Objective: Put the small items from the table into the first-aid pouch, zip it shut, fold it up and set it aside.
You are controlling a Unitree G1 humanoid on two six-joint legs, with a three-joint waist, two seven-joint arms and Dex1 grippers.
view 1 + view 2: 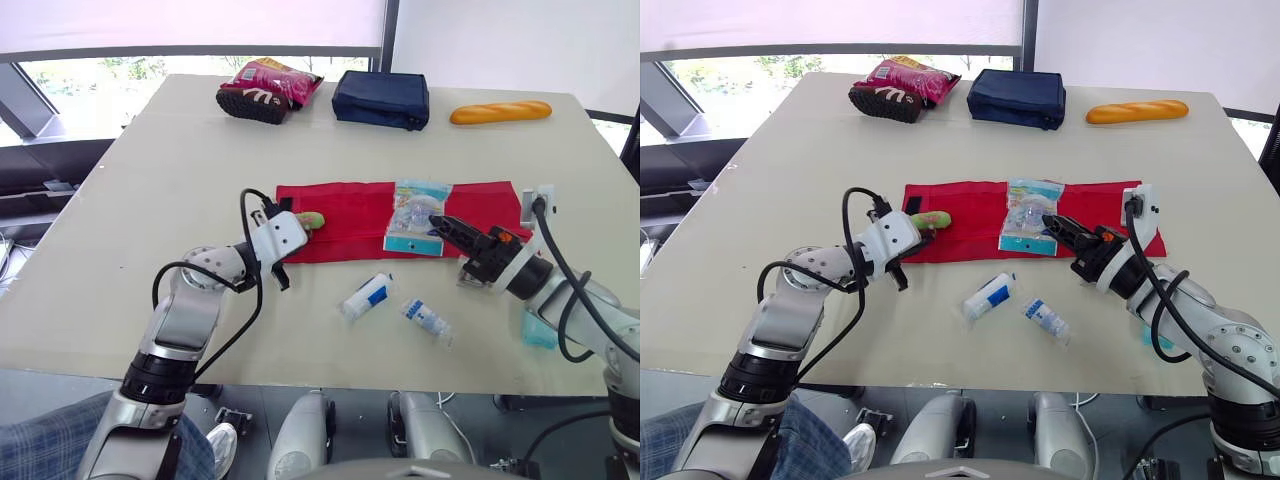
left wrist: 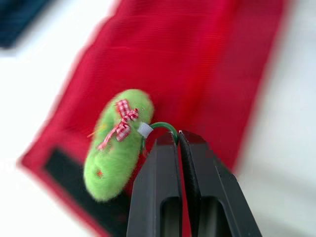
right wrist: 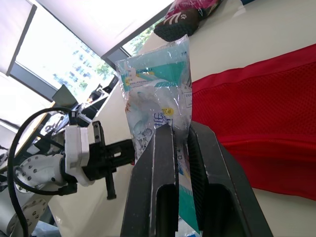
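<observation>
The red pouch [image 1: 350, 222] lies flat and open across the middle of the table. My left gripper [image 2: 177, 136] is shut on the thin green loop of a green fuzzy charm [image 2: 116, 143] with a red checked bow. It holds the charm over the pouch's left end [image 1: 313, 219]. My right gripper [image 3: 180, 131] is shut on the right side edge of a clear plastic packet [image 3: 158, 84] with teal print, which is held up above the pouch's middle [image 1: 415, 215]. A white tube [image 1: 366, 296] and a small wrapped packet [image 1: 427, 319] lie on the table in front of the pouch.
At the far edge sit a red snack bag [image 1: 270, 88], a navy case [image 1: 381, 98] and a bread loaf [image 1: 500, 112]. A teal item [image 1: 537, 333] lies under my right forearm. The white mount of my right wrist camera shows at the pouch's right end.
</observation>
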